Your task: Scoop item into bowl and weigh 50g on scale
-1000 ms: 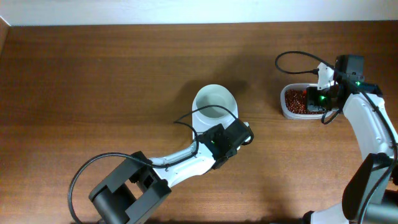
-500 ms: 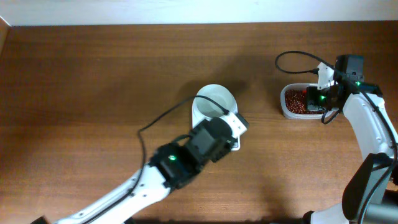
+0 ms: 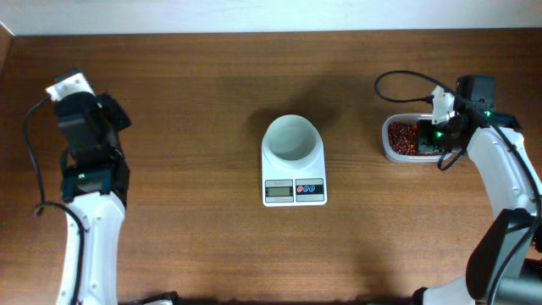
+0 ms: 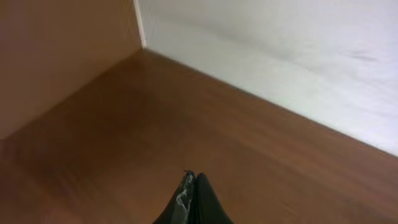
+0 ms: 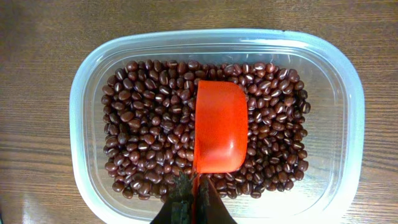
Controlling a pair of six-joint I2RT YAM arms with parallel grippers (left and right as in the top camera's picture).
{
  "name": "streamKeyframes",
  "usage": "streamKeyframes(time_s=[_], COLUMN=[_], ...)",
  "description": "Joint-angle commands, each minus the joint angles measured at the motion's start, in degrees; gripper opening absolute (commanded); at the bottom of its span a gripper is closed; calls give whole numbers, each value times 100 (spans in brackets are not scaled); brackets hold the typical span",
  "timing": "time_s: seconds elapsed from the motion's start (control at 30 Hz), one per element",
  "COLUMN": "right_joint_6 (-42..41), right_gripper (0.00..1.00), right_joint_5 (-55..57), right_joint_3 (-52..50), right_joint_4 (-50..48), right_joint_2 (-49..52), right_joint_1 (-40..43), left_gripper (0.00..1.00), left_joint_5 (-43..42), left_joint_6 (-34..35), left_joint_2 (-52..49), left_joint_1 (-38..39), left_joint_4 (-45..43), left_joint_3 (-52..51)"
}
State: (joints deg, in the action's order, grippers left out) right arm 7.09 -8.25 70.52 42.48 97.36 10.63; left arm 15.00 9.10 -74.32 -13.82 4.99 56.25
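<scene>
The white bowl [image 3: 293, 140] sits on the white scale [image 3: 294, 191] at mid-table, and nothing shows inside it. The beans [image 5: 146, 134] fill a clear plastic container [image 5: 84, 93] at the right, also visible as the container [image 3: 391, 149] from overhead. My right gripper [image 5: 196, 194] is shut on the handle of an orange scoop [image 5: 219, 127], whose cup lies on the beans with none visible in it. Far to the left, my left gripper [image 4: 194, 182] is shut on nothing and points at the table's back left corner.
A white wall [image 4: 280, 56] runs along the table's far edge, and a brown side panel [image 4: 56, 50] closes the left. The left arm [image 3: 85, 161] stands along the left side. A black cable [image 3: 398, 78] loops behind the container.
My left arm has swung away from the front of the scale to the far left of the table. The right arm and scoop have not moved.
</scene>
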Motion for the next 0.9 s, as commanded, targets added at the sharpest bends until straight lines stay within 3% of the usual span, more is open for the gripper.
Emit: streamKeyframes(time_s=[0.0,0.13,0.23,0.3,0.43,0.5,0.57,0.67,0.73,0.87], right_joint_6=[-7,-7,-7,-7,-7,-7,-7,-7,-7,-7], right_gripper=[4,4,5,19,24,28,31,30,18,4], right_joint_5=[-15,-15,-15,-15,-15,-15,-15,-15,-15,-13], right_joint_3=[105,105,105,105,105,105,105,105,105,105], right_joint_4=[42,109,136,166,170,168,170,175,166,146], right_joint_2=[39,39,39,39,39,42,39,39,39,39], right_joint_1=[-11,-11,-11,-11,-11,-11,-11,-11,-11,-11], left_gripper=[1,0,0,0,0,0,0,0,0,0], left_joint_5=[-361,-2107,-2688,-2706,-2728,-2686,-1961,-1703,-1526,-1517], left_joint_6=[201,197,197,127,-116,-758,-791,-927,-1095,-1475], left_joint_2=[-516,-697,-538,-334,-286,-328,-424,-813,-1285,-1744], left_joint_1=[-310,-221,291,962,2205,3119,3847,4382,4597,4607], left_joint_4=[-149,203,654,931,1727,2059,2282,2271,2116,1705], left_joint_3=[-9,-9,-9,-9,-9,-9,-11,-11,-11,-9])
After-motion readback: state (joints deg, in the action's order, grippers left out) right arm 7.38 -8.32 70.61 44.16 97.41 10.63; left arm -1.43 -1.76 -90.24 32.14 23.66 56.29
